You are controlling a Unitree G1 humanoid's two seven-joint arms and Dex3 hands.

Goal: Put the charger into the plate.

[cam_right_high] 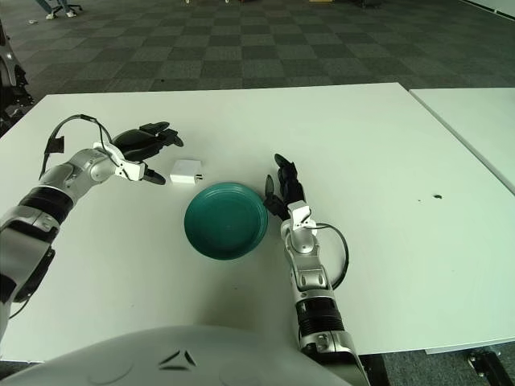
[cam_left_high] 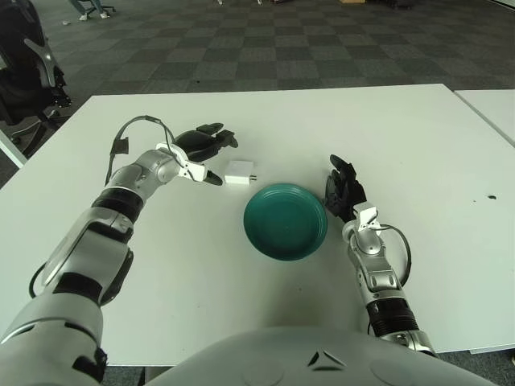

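The white charger (cam_left_high: pixel 238 171) lay on the table (cam_left_high: pixel 418 145), just beside the green plate's (cam_left_high: pixel 285 221) far-left rim and not yet in it. The left hand (cam_left_high: pixel 201 146) hung just to the charger's left, fingers spread and holding nothing, so the reach looked to be the step in hand. Whether a fingertip touched the charger I couldn't tell. The right hand (cam_left_high: pixel 343 193) stood beside the plate's right edge, fingers loosely open. Next it needed to close around the charger and lift
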